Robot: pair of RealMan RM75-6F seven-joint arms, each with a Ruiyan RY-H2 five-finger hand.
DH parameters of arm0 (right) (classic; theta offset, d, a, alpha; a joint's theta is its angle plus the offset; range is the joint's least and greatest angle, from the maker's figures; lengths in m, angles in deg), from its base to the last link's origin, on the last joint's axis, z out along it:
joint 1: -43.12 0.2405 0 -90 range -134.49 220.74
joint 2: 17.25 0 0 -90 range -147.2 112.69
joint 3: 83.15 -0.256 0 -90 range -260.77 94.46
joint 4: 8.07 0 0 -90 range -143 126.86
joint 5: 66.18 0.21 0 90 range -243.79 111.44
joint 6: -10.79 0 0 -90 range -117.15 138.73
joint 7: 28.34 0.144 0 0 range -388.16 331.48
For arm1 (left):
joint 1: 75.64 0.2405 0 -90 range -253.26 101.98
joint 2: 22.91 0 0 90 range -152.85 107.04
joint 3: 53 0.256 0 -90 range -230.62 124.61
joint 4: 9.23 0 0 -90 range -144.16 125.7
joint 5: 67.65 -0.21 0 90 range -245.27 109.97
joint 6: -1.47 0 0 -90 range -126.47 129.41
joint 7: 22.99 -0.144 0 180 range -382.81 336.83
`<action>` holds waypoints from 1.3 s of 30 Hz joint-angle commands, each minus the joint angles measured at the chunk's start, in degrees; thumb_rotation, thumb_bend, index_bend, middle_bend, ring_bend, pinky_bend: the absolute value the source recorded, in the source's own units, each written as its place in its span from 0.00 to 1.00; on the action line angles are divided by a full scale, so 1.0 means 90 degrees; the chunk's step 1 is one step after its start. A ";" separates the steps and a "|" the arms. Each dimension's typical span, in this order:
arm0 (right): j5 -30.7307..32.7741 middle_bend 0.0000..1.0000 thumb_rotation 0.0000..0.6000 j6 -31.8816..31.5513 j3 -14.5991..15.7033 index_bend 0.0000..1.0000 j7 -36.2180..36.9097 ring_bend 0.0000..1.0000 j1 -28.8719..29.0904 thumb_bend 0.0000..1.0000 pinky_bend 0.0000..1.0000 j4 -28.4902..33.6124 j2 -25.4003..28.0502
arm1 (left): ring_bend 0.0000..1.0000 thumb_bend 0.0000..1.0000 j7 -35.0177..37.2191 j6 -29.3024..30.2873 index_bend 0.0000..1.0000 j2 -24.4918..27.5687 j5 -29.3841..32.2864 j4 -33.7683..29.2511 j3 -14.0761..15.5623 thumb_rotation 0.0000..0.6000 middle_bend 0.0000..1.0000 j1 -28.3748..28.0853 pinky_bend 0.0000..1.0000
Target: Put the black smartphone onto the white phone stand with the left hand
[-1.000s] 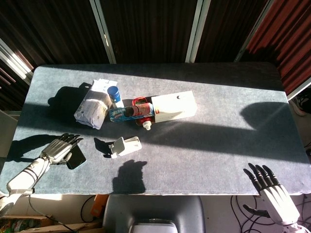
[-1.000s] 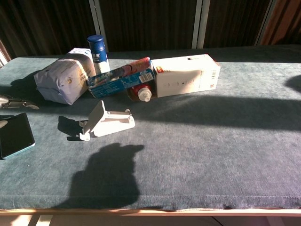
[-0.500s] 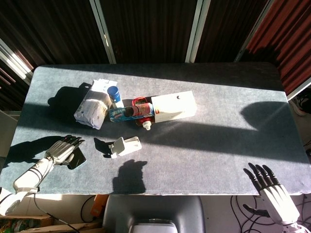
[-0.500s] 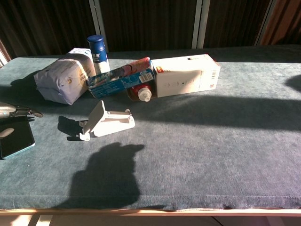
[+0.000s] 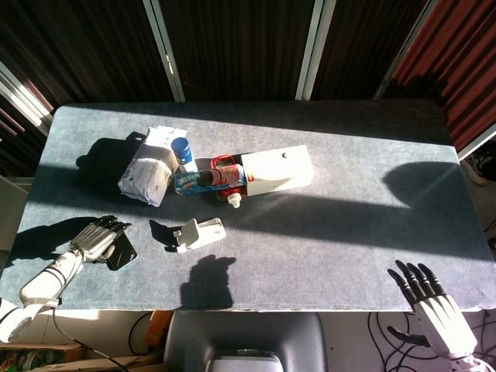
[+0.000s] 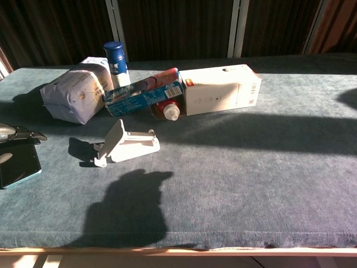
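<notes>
Left hand (image 5: pixel 94 239) lowered slightly, fingers curled over the phone (image 5: pixel 122 253) lying flat near the front-left corner, grip unclear, stand (image 5: pixel 198 232) nearby, right hand (image 5: pixel 434 306) spread, holding nothing, off the front-right corner.

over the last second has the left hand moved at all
Yes. In the head view the left hand has lowered slightly while staying over the black smartphone.
</notes>
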 commanded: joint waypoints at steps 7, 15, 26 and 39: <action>-0.0029 0.00 1.00 -0.0002 0.0022 0.00 -0.0002 0.00 0.0001 0.25 0.00 0.0007 0.0000 | 0.00 0.67 -0.0406 -0.0045 0.00 0.0183 0.0287 -0.0085 0.0091 1.00 0.33 0.0144 0.00; -0.0054 0.00 1.00 -0.0013 0.0036 0.00 -0.0005 0.00 0.0000 0.25 0.00 0.0004 -0.0005 | 0.00 0.66 -0.0670 -0.0133 0.00 0.0597 0.0522 -0.0526 0.0280 1.00 0.37 0.0346 0.00; -0.0073 0.00 1.00 -0.0002 0.0048 0.00 -0.0046 0.00 0.0002 0.25 0.00 0.0006 -0.0021 | 0.01 0.54 -0.0791 -0.0242 0.00 0.1073 0.0629 -0.1126 0.0463 1.00 0.39 0.0462 0.00; -0.0132 0.00 1.00 0.0024 0.0079 0.00 -0.0071 0.00 0.0023 0.25 0.00 0.0004 -0.0026 | 0.00 0.31 -0.1024 0.0297 0.00 0.1090 0.0685 -0.1632 0.0358 1.00 0.21 0.0721 0.00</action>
